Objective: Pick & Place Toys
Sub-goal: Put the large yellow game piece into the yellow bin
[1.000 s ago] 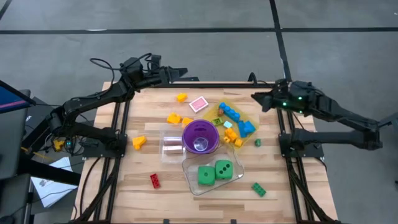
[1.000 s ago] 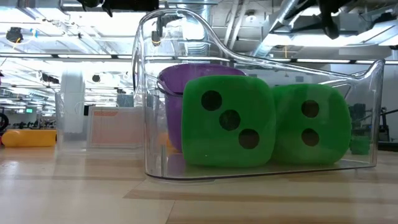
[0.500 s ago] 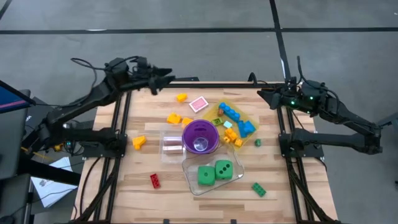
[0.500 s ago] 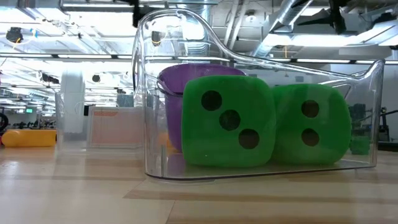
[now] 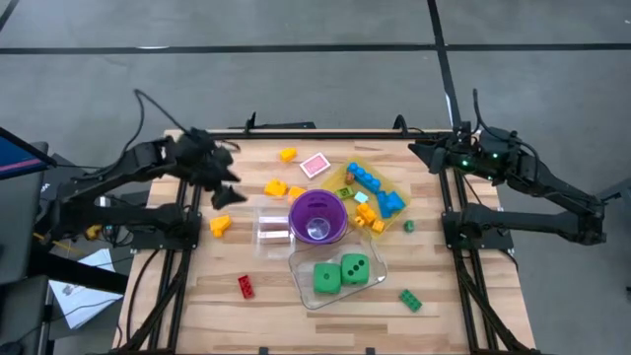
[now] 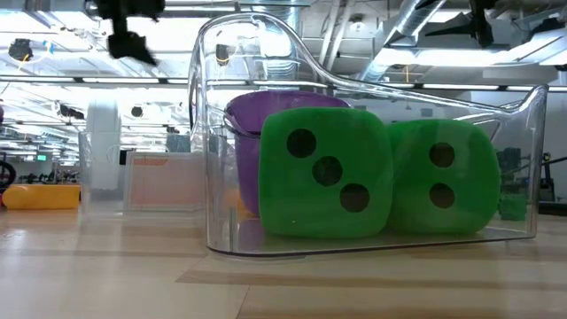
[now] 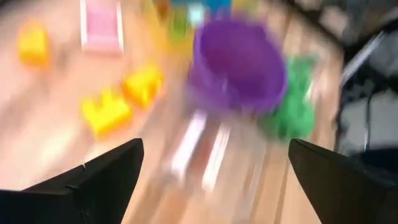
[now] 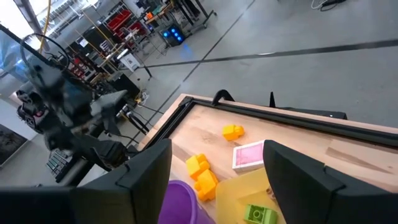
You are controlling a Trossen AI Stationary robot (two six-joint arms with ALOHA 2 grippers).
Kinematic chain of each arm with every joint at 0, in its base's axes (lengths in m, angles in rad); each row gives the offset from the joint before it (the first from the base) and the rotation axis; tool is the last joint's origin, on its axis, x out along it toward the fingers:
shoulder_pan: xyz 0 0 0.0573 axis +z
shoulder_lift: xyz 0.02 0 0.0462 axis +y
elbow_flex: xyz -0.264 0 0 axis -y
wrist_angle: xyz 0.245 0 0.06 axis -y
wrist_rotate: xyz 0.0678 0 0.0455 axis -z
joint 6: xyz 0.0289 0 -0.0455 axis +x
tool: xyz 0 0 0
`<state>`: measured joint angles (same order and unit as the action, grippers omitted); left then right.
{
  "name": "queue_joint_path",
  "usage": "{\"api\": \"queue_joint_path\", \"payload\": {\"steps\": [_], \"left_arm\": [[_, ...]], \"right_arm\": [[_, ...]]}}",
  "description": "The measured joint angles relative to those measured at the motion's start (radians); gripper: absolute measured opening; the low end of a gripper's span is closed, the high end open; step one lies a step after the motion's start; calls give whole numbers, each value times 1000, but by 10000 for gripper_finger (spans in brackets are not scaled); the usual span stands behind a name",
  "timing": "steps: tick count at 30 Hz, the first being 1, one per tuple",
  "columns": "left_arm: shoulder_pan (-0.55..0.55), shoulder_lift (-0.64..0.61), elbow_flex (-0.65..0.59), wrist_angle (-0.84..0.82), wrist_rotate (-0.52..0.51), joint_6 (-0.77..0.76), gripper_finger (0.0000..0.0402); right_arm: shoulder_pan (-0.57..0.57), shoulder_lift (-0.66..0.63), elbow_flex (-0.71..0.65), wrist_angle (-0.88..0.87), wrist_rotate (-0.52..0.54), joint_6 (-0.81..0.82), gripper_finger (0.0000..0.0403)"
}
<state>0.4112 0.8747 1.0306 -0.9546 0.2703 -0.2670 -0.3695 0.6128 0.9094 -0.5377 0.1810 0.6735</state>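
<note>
Hovering over your surface's left edge, the left gripper is spread, empty; your right gripper waits spread at the far-right corner.

grey concrete floor with dark seams; exposed ceiling ducts, bright strip lights; wooden table.

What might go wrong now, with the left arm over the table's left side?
1. The left gripper, open and empty, hangs near the yellow bricks; a careless descent may knock them away.
2. The clear tub beside the purple cup is hard to see; the arm might bump it.
</note>
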Motion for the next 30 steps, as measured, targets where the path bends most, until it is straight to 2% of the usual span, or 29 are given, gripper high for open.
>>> {"api": "queue_joint_path", "payload": {"steps": [6,10,14,22,26,30], "left_arm": [[-129,82,0,-302,-119,98,391],[-204,156,0,-387,-214,172,383],[-268,208,-42,-388,-246,216,377],[-321,276,-230,-353,-277,182,375],[-324,304,-216,-352,-365,153,370],[-323,315,-218,-354,-361,153,365]], "right_arm": [[0,0,0,0,0,0,246],[0,0,0,0,0,-2,246],[0,0,0,-1,0,-10,246],[0,0,0,-1,0,-12,246],[0,0,0,-3,0,-19,246],[0,0,0,-3,0,-29,246]]}}
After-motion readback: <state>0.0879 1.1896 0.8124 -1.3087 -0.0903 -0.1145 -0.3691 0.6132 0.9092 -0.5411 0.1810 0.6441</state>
